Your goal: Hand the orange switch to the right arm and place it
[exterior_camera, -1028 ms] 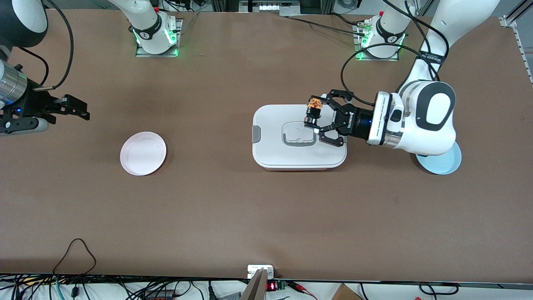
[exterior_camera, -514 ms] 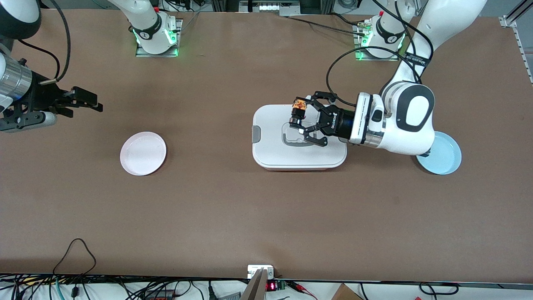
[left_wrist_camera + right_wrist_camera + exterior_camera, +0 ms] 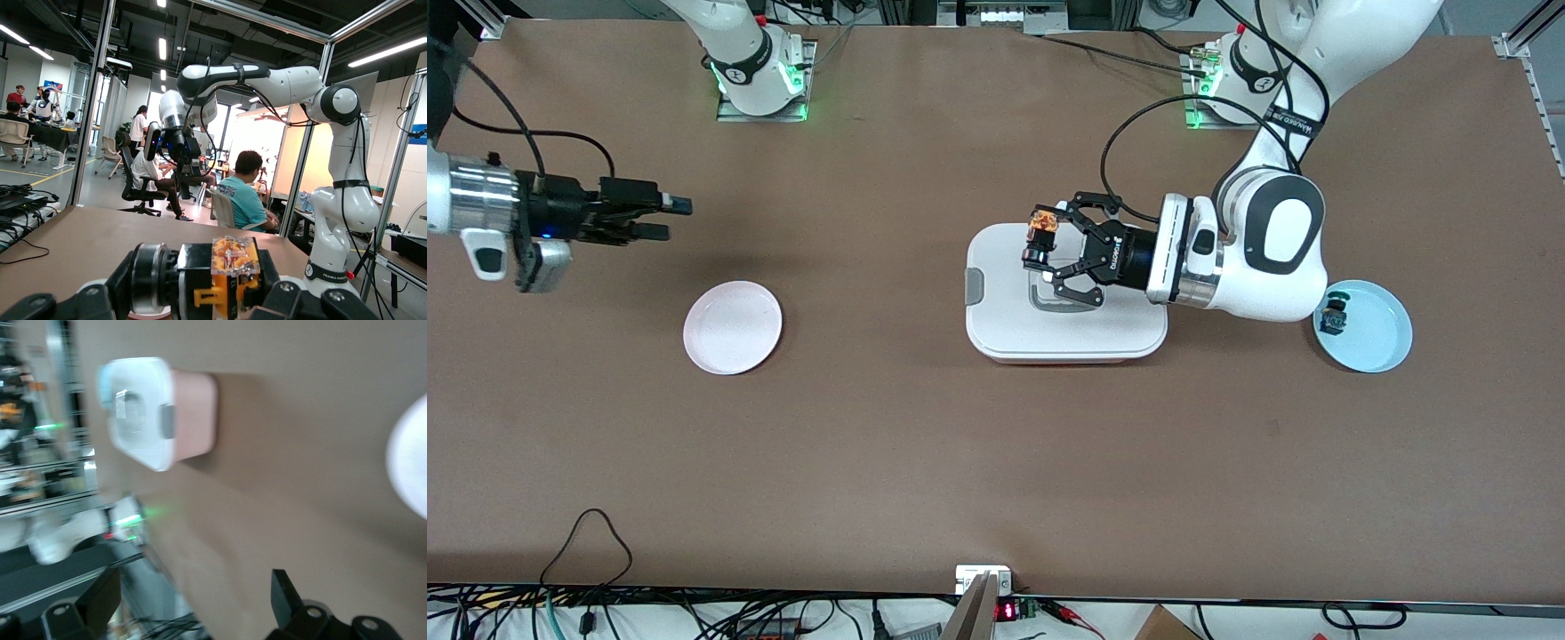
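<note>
The orange switch (image 3: 1040, 233), a stubby black part with an orange end, sits crosswise in my left gripper (image 3: 1039, 244), which is shut on it over the white lidded box (image 3: 1005, 329). In the left wrist view the orange switch (image 3: 227, 277) fills the space between the jaws. My right gripper (image 3: 665, 219) is open and holds nothing. It hovers slanted down over the table at the right arm's end, pointing toward the box. The right wrist view shows its fingertips (image 3: 283, 590) wide apart, with the box (image 3: 153, 413) ahead.
A pink plate (image 3: 732, 326) lies on the table below the right gripper, nearer the front camera. A blue plate (image 3: 1374, 333) at the left arm's end holds a small black switch with green-blue parts (image 3: 1334, 317). Cables run along the front edge.
My left gripper has carried the orange switch across the box lid toward the right arm's end. My right gripper has swung toward the middle. The blue plate's switch is now uncovered.
</note>
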Available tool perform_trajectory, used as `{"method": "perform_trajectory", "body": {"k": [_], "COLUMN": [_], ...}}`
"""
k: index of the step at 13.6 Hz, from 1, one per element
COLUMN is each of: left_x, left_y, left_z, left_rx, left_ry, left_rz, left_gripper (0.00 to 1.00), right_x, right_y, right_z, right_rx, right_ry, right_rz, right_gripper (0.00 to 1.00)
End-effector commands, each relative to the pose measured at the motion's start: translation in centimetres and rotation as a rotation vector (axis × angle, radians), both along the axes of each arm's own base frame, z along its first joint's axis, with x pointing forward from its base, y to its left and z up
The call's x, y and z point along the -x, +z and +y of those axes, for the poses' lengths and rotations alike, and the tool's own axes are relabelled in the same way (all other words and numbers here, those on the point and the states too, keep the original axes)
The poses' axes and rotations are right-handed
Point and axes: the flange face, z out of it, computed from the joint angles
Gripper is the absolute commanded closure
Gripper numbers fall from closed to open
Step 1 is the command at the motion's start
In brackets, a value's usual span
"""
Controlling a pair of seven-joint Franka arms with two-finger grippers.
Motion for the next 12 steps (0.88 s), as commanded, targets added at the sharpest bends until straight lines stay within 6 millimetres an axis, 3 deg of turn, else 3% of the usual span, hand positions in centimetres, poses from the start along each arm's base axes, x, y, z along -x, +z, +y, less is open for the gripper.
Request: {"method": "perform_trajectory", "body": {"k": [1,4,7,12], "left_x": [0.4,0.5,0.7,0.9], "left_y": [-0.2,-0.5,-0.6,-1.1], "left_z": [-0.4,-0.6,-1.2,-1.2], "left_rx": [0.031,0.036,0.049,0.037], "left_ry": [0.044,0.065,0.069,0.078], "left_rz": [-0.048,-0.073,-0.07,-0.082], "left_gripper": [1.0,1.0,1.0,1.0], "right_x": [0.0,1.0,2.7,3.1], "right_y": [-4.1,-8.3,-11.4,-12.4], "right_z": [1.1,3.5,9.9,18.9], "right_rx": [-0.287,-0.571,-0.763,-0.802], "right_ry": [0.007,-0.073,-0.138,-0.157], "right_rz": [0.013,0.023,-0.005,-0.027], "right_gripper": [0.0,0.0,0.0,0.0]}}
